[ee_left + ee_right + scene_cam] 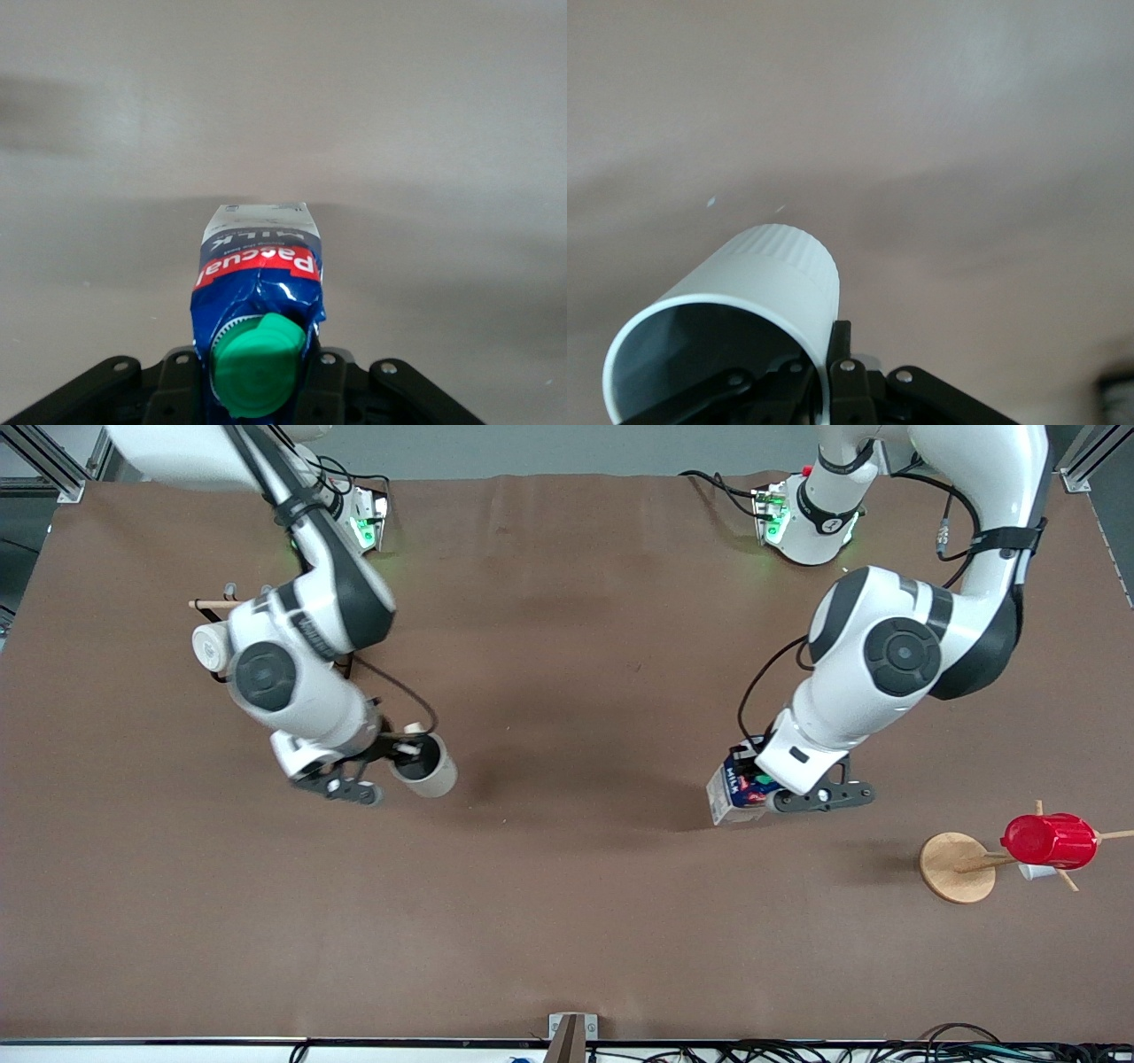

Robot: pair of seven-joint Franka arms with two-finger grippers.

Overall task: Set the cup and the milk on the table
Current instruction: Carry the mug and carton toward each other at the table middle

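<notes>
My right gripper (403,749) is shut on the rim of the cream-white cup (429,769), one finger inside its dark grey inside and one outside. The cup is tilted over the brown table (567,886), toward the right arm's end. In the right wrist view the cup (757,288) fills the gripper (819,365). My left gripper (764,784) is shut on the dark blue milk carton (733,790), held tilted over the table toward the left arm's end. The left wrist view shows the milk (257,274) with its green cap (257,370) between the fingers (332,390).
A wooden rack (957,866) stands toward the left arm's end, nearer the front camera, with a red ribbed cup (1050,840) and a white mug (1035,872) on its pegs. Another rack's peg (213,605) and a white mug (210,646) show beside the right arm.
</notes>
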